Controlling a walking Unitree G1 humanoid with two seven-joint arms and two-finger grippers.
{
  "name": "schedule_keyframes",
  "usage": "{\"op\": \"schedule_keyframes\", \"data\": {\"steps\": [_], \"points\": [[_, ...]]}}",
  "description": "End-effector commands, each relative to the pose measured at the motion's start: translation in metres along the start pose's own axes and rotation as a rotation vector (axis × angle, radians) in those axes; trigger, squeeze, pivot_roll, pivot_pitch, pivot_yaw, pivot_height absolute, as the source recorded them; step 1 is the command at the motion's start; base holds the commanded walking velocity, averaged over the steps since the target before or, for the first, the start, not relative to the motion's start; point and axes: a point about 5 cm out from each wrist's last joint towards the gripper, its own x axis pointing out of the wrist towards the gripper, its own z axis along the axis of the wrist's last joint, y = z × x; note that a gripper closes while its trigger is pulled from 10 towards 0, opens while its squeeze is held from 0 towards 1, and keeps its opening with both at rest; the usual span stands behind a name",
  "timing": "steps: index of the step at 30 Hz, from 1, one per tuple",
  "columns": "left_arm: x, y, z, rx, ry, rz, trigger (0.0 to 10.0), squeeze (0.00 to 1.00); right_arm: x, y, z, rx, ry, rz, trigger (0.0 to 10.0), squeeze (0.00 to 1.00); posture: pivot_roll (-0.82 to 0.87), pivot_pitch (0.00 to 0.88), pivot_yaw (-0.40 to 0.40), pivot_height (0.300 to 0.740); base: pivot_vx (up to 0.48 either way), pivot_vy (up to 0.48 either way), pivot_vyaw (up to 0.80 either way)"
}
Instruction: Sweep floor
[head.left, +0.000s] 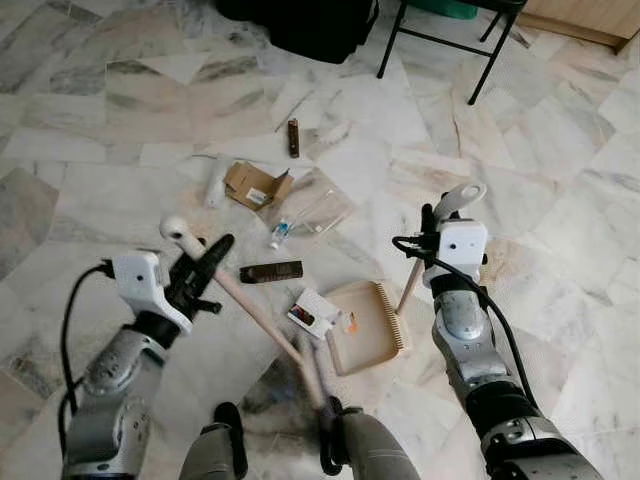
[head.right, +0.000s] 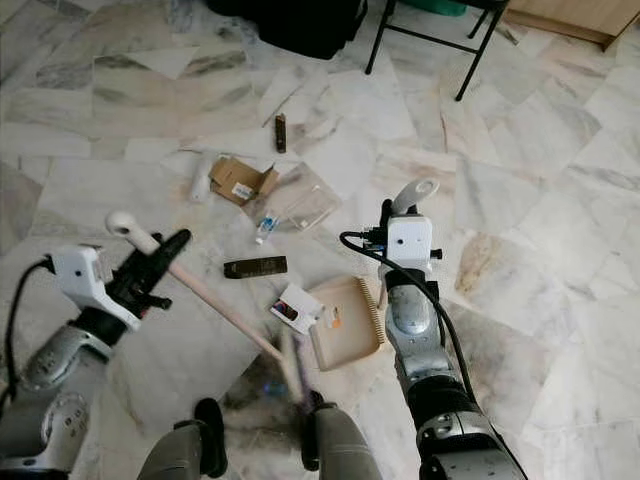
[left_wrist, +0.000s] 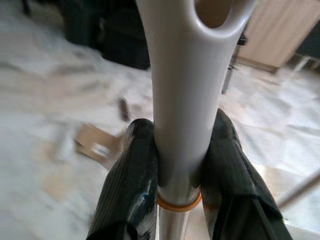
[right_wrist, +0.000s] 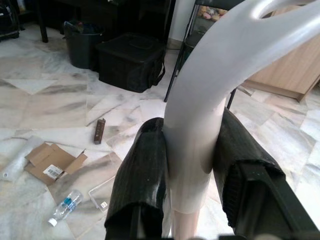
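Marble floor (head.left: 560, 180) tiles run across the frame, litter strewn at centre: a cardboard piece (head.left: 256, 185), a small bottle (head.left: 281, 234), a dark bar (head.left: 271, 271). At lower left, the left pincer (head.left: 207, 258) is clenched on the broom handle (head.left: 250, 305), its blurred head low at centre. At centre right, the right pincer (head.left: 430, 222) grasps the dustpan handle (head.left: 412, 283), the dustpan (head.left: 362, 326) flat on the floor with a small carton (head.left: 312, 313) at its lip. Sweeping seems underway; next, the broom should draw that carton into the pan.
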Motion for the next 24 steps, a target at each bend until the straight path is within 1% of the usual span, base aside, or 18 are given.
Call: {"op": "schedule_keyframes", "data": {"steps": [1, 2, 4, 6, 10, 12, 13, 16, 17, 18, 20, 24], "points": [[-0.002, -0.004, 0.006, 0.049, -0.009, -0.027, 10.0, 0.00, -0.014, -0.003, -0.026, -0.043, 0.121, 0.015, 10.0, 0.00, -0.05, 0.383, -0.140, 0.740, 0.000, 0.000, 0.00], [-0.001, -0.006, 0.007, 0.056, -0.002, -0.043, 10.0, 0.00, -0.014, -0.003, -0.026, -0.043, 0.119, 0.015, 10.0, 0.00, -0.05, 0.383, -0.140, 0.740, 0.000, 0.000, 0.00], [0.000, -0.011, 0.005, 0.107, 0.038, -0.103, 10.0, 0.00, -0.014, -0.001, -0.025, -0.039, 0.116, 0.017, 10.0, 0.00, -0.05, 0.381, -0.137, 0.740, 0.000, 0.000, 0.00], [0.001, -0.012, 0.005, 0.113, 0.040, -0.103, 10.0, 0.00, -0.014, 0.000, -0.025, -0.038, 0.116, 0.019, 10.0, 0.00, -0.05, 0.381, -0.136, 0.740, 0.000, 0.000, 0.00], [0.002, -0.012, 0.002, 0.088, 0.027, -0.079, 10.0, 0.00, -0.014, 0.000, -0.025, -0.036, 0.115, 0.017, 10.0, 0.00, -0.05, 0.381, -0.133, 0.740, 0.000, 0.000, 0.00], [0.001, -0.011, -0.002, 0.052, 0.010, -0.032, 10.0, 0.00, -0.013, -0.001, -0.025, -0.036, 0.113, 0.014, 10.0, 0.00, -0.05, 0.385, -0.133, 0.740, 0.000, 0.000, 0.00], [0.002, -0.010, -0.007, 0.035, -0.014, 0.043, 10.0, 0.00, -0.014, -0.002, -0.025, -0.037, 0.112, 0.011, 10.0, 0.00, -0.05, 0.386, -0.133, 0.740, 0.000, 0.000, 0.00], [0.003, -0.008, -0.013, 0.030, -0.037, 0.142, 10.0, 0.00, -0.014, -0.002, -0.025, -0.038, 0.110, 0.009, 10.0, 0.00, -0.06, 0.389, -0.134, 0.740, 0.000, 0.000, 0.00], [0.003, -0.008, -0.013, 0.030, -0.037, 0.142, 10.0, 0.00, -0.014, -0.002, -0.025, -0.038, 0.110, 0.009, 10.0, 0.00, -0.06, 0.389, -0.134, 0.740, 0.000, 0.000, 0.00], [0.003, -0.008, -0.015, 0.019, -0.048, 0.181, 10.0, 0.00, -0.014, -0.002, -0.025, -0.038, 0.109, 0.008, 10.0, 0.00, -0.07, 0.391, -0.135, 0.740, 0.000, 0.000, 0.00], [0.004, -0.010, -0.017, 0.006, -0.057, 0.203, 10.0, 0.00, -0.014, -0.003, -0.025, -0.038, 0.108, 0.008, 10.0, 0.00, -0.07, 0.393, -0.135, 0.740, 0.000, 0.000, 0.00], [0.005, -0.014, -0.018, -0.004, -0.057, 0.199, 10.0, 0.00, -0.015, -0.003, -0.025, -0.039, 0.108, 0.006, 10.0, 0.00, -0.07, 0.397, -0.135, 0.740, 0.000, 0.000, 0.00]]}}
